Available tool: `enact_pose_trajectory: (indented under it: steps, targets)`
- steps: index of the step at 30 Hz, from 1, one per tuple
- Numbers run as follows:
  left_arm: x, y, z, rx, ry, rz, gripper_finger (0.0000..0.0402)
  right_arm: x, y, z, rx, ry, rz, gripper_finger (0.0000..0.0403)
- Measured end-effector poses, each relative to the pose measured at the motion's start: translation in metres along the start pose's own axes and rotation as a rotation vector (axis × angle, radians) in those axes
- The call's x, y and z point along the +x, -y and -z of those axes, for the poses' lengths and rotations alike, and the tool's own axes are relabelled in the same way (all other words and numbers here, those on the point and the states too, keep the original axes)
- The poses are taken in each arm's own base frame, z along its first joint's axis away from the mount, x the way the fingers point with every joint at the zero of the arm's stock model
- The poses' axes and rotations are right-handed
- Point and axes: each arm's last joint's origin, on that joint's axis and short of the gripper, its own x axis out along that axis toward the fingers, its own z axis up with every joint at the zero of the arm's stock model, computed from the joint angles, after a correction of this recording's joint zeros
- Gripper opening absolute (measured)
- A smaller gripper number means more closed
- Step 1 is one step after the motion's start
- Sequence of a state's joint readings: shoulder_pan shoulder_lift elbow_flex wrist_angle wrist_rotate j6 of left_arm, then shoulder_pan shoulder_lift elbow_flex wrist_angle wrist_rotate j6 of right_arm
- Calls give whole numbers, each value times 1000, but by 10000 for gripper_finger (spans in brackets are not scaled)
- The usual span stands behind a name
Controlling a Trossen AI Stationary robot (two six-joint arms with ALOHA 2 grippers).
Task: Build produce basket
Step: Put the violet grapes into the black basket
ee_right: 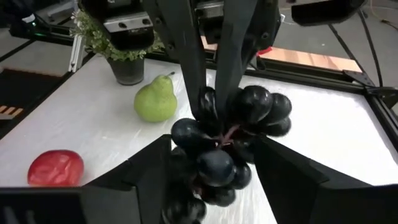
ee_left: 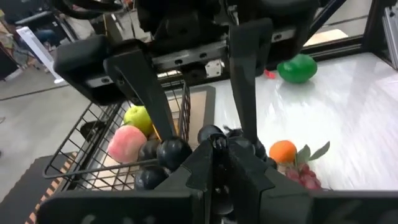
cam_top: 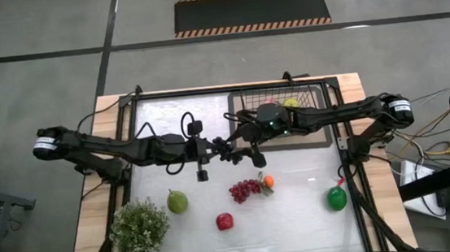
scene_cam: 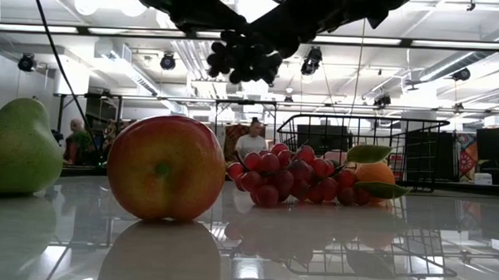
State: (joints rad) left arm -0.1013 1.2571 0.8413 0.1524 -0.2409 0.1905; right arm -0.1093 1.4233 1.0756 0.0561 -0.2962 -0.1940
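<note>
Mid-bench handover above the red grapes [cam_top: 244,190]. Left arm stretched level from the bench's left edge, left gripper [ee_right: 208,93] pinched tight on the stem of the dark grapes [ee_right: 227,146], held in the air above the red grapes (cluster hanging clear of the bench surface). Right arm reaching in from the right edge, passing over the basket [cam_top: 314,95], right gripper [ee_left: 200,134] spread partway around the same dark cluster, fingers flanking it; contact with the grapes not discernible. Beside the red grapes, touching: tangerine [cam_top: 268,182] with leaves. Left of the red grapes: green pear [cam_top: 177,201], then potted plant [cam_top: 139,229] farther left. In front of the red grapes, nearer the bench's front edge: red apple [cam_top: 224,221]. Well right of the red grapes: green pepper [cam_top: 337,199]. Inside the basket: pink peach [ee_left: 126,143] and green apple [ee_left: 138,117], side by side.
</note>
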Motion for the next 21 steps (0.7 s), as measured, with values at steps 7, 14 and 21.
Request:
enact_pose_trajectory:
  steps: [7, 14, 21]
  targets:
    - [5, 1, 2, 4, 7, -6, 22, 0, 0, 0, 0, -1, -4, 163]
    - [5, 1, 5, 3, 8, -14, 22, 0, 0, 0, -6, -2, -5, 100]
    - [5, 1, 4, -1, 26, -14, 22, 0, 0, 0, -8, -2, -1, 51]
